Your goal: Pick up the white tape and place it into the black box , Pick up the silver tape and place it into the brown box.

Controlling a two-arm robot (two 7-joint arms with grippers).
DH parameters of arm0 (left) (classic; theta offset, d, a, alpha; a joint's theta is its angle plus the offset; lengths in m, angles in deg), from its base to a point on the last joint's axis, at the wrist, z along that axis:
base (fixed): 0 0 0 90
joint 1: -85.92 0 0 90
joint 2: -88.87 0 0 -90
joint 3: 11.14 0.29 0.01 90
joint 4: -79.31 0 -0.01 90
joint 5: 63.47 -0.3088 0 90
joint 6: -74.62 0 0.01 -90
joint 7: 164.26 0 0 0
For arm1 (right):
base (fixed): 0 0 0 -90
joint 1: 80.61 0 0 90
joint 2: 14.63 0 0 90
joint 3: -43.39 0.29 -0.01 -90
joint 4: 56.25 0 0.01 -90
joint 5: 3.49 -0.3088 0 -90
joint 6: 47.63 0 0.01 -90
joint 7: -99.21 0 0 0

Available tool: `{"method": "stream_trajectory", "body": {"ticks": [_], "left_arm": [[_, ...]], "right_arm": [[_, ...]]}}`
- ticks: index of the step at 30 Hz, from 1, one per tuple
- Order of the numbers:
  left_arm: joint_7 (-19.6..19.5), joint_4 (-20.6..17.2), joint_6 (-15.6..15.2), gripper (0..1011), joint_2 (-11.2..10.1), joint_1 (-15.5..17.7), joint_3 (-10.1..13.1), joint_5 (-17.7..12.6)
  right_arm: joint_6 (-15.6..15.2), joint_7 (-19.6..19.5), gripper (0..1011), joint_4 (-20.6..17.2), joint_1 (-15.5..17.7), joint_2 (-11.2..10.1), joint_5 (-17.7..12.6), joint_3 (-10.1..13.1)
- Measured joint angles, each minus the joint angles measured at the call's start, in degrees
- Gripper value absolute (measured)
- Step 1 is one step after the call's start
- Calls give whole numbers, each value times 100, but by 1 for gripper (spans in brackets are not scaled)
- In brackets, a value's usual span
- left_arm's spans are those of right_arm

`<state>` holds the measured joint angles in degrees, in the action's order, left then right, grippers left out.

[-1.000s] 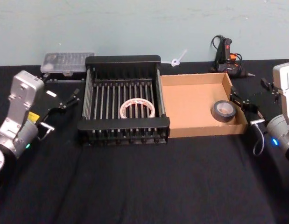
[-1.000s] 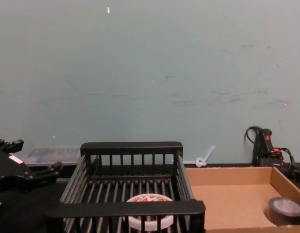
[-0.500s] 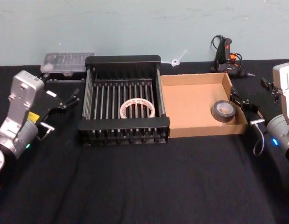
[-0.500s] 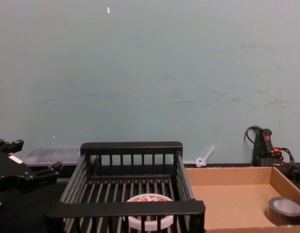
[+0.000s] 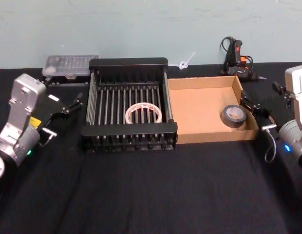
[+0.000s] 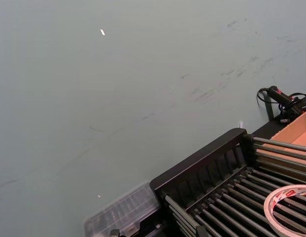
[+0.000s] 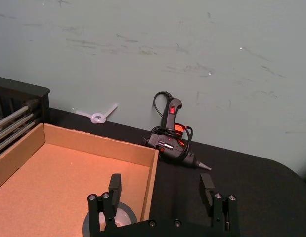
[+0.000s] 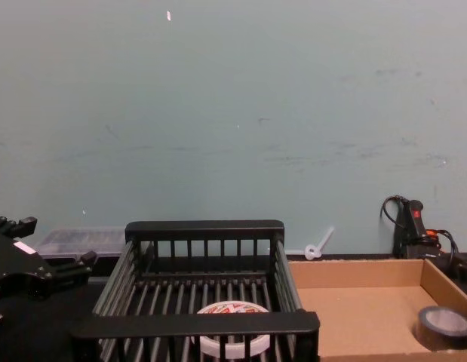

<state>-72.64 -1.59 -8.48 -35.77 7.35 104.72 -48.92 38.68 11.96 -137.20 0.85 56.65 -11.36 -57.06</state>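
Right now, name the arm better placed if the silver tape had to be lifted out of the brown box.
Right. The right gripper, fingers open, sits beside the brown box, by the wall next to the silver tape. The left gripper is beyond the black box.

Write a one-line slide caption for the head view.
White tape lies in the black crate, silver tape in the cardboard tray; both grippers, left and right, flank the boxes.

Left silver arm sits at the left edge of the head view, its black left gripper (image 5: 68,105) angled up toward the middle, fingers apart. Right silver arm hangs at the right edge with the black right gripper (image 5: 255,108) spread wide, holding nothing.
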Motion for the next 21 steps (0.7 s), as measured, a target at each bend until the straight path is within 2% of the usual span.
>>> {"method": "stream_trajectory", "body": {"ticks": [21], "left_arm": [[0,0,0,1002,0,0,0,0]], "right_arm": [[-1,0,1002,0,0,0,-1,0]]}}
